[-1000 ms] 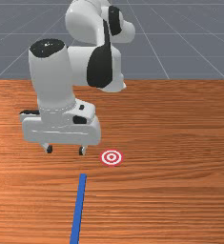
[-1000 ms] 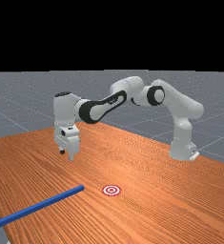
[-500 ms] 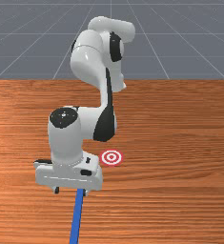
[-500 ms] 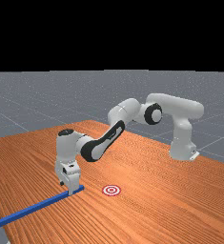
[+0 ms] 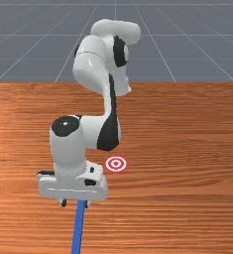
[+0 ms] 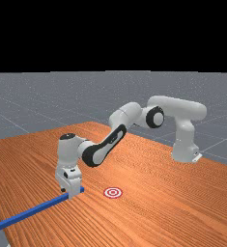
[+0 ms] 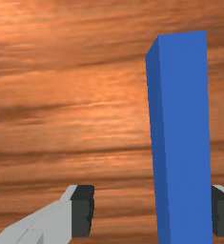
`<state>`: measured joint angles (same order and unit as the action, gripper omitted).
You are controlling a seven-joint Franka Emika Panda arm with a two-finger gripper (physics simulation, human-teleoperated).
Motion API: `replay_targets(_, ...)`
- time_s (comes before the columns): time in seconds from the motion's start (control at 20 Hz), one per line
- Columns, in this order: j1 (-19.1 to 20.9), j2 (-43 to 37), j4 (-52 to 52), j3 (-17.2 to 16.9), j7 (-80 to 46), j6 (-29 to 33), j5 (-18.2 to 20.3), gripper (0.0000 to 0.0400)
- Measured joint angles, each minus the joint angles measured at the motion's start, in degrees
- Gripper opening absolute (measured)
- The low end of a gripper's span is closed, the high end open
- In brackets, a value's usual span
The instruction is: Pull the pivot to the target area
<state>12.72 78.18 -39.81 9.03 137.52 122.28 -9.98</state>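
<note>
Low over the table, my gripper (image 5: 76,203) straddles the blue bar (image 5: 78,230) a little way from its end nearer the arm's base. In the far view the gripper (image 6: 69,193) is down at the blue bar (image 6: 33,211). Seen in the wrist view, my gripper (image 7: 153,211) is partly open: one finger (image 7: 223,212) is against the side of the blue bar (image 7: 186,133), while a gap separates the other finger (image 7: 82,210) from it. The red-and-white ringed target (image 5: 116,163) lies flat, off to the front view's right of the hand.
The wooden table (image 5: 187,198) extends beyond the target toward the front view's right. In the far view, the bar's other end lies near the table's left edge (image 6: 0,219).
My hand has come down and toward the front camera, onto the bar's end. The fingers have drawn somewhat closer together. The bar's end has shifted slightly toward the front view's left.
</note>
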Motion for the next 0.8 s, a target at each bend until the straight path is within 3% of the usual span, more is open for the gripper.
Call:
replay_targets(0.05,-1.0,2.4,4.9,-0.7,-0.5,-3.2,-0.7,0.031)
replay_targets(0.1,-1.4,2.7,5.5,-1.0,-1.1,-3.4,-1.3,0.026)
replay_targets(0.2,-2.0,3.5,7.1,-1.2,-1.8,-3.9,-2.2,0.0211)
replay_targets(0.25,-1.8,4.8,9.3,-0.4,-0.9,-5.0,-1.4,0.0119)
replay_targets(0.3,-1.9,4.8,9.3,-0.4,-1.0,-5.0,-1.6,0.0106)
replay_targets(0.35,-2.5,5.5,10.8,-2.0,-0.6,-5.6,0.1,0.0097)
replay_targets(0.5,-2.1,2.3,5.3,-2.0,-1.8,-3.4,-0.2,0.0095)
replay_targets(0.55,-3.1,1.3,4.3,-4.8,-21.8,-4.5,1.8,0.0105)
replay_targets(0.65,-3.2,-2.3,-2.4,-5.9,-27.7,-1.9,2.7,0.0114)
replay_targets(0.7,-3.9,-5.7,-8.8,-7.8,-37.9,0.1,4.6,0.0129)
replay_targets(0.8,-4.5,-13.2,-23.1,-9.4,-42.0,6.6,5.9,0.0119)
